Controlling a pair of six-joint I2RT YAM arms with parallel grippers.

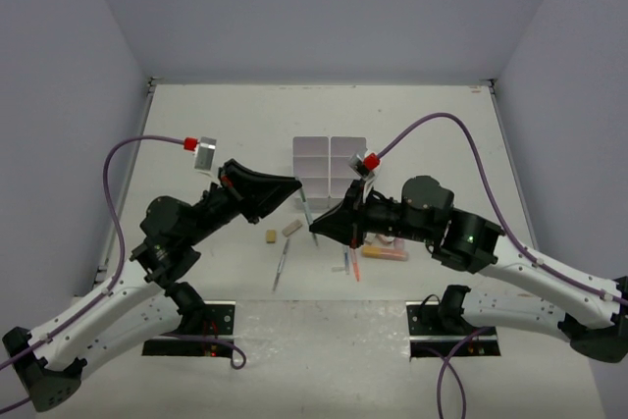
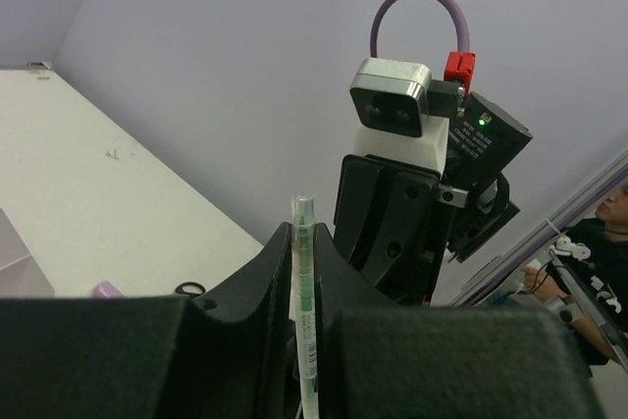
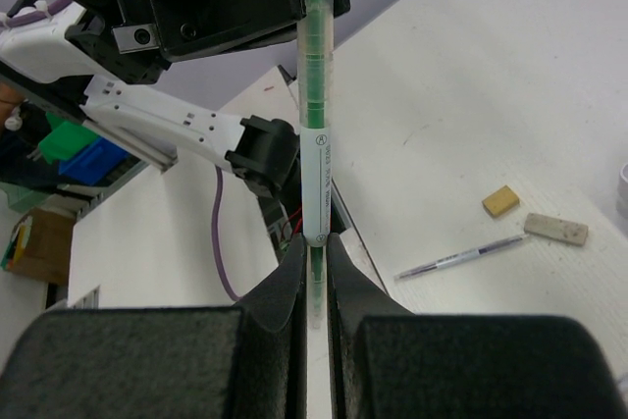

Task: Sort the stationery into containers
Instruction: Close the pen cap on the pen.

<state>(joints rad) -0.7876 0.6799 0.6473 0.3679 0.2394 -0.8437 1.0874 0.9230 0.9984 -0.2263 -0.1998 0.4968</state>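
Fine print on the white barrel of the green pen [image 3: 318,169] and on the black box [image 2: 484,142]: too small to read.

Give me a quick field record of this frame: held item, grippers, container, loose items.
held item: green pen, in the air, one end in each gripper
left gripper: shut on pen
right gripper: shut on pen
organizer: on table beyond the grippers
loose on table: tan eraser, pale eraser, grey pen, orange marker
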